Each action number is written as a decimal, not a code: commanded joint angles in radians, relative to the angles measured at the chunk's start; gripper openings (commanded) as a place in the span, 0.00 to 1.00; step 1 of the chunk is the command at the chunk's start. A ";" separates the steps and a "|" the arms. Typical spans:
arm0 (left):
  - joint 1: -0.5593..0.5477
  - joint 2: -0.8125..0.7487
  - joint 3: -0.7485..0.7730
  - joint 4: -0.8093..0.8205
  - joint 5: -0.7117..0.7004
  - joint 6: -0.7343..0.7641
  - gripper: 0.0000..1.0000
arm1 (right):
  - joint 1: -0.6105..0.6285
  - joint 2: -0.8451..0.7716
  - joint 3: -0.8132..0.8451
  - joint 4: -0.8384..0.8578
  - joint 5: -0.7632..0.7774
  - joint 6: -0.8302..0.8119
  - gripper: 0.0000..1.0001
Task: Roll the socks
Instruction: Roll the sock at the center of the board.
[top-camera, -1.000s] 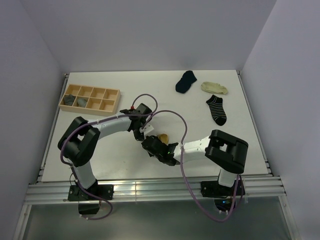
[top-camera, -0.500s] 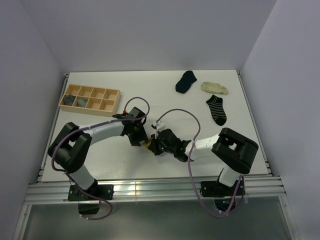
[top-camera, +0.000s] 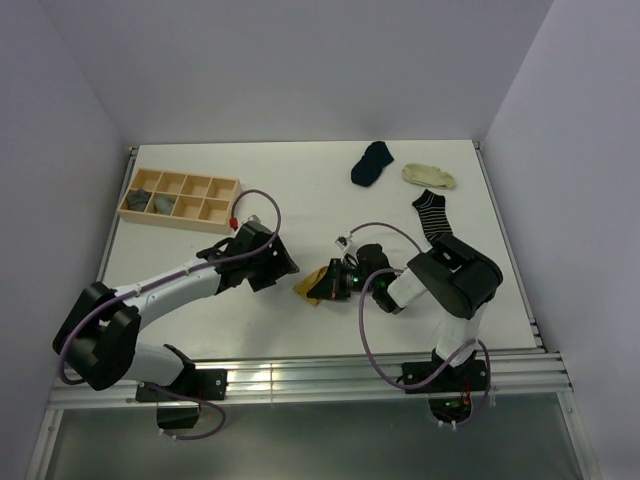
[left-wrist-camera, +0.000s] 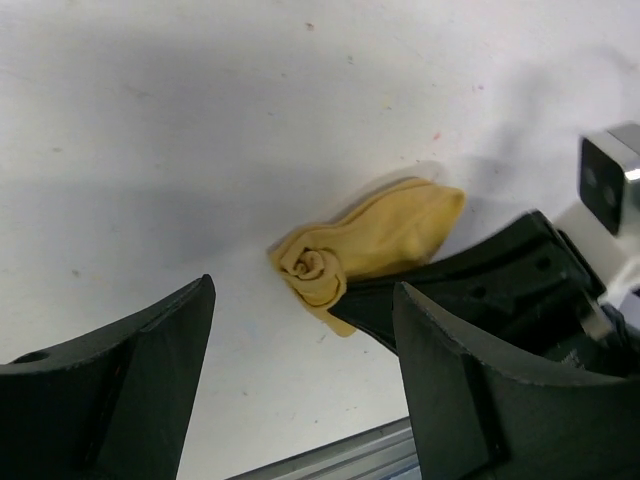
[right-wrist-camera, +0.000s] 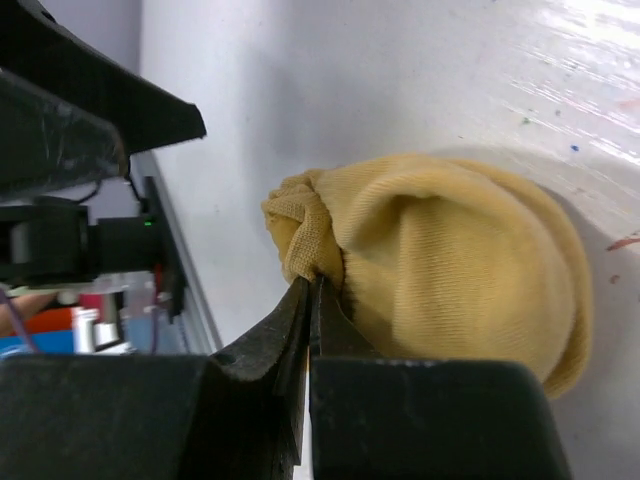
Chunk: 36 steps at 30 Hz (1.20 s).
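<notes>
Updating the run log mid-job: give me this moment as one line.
step: rolling yellow sock | left tool: open, off the sock | right tool: shut on sock's rolled end | waiting: navy sock, cream sock, striped sock
</notes>
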 joint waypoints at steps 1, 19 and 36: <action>-0.035 0.021 -0.006 0.106 0.043 0.040 0.76 | -0.032 0.090 -0.045 0.043 -0.078 0.091 0.00; -0.075 0.183 0.040 0.070 0.052 0.040 0.68 | -0.121 0.184 -0.038 -0.014 -0.051 0.161 0.00; -0.078 0.311 0.112 0.035 0.084 0.090 0.28 | -0.123 0.159 0.008 -0.107 -0.014 0.111 0.00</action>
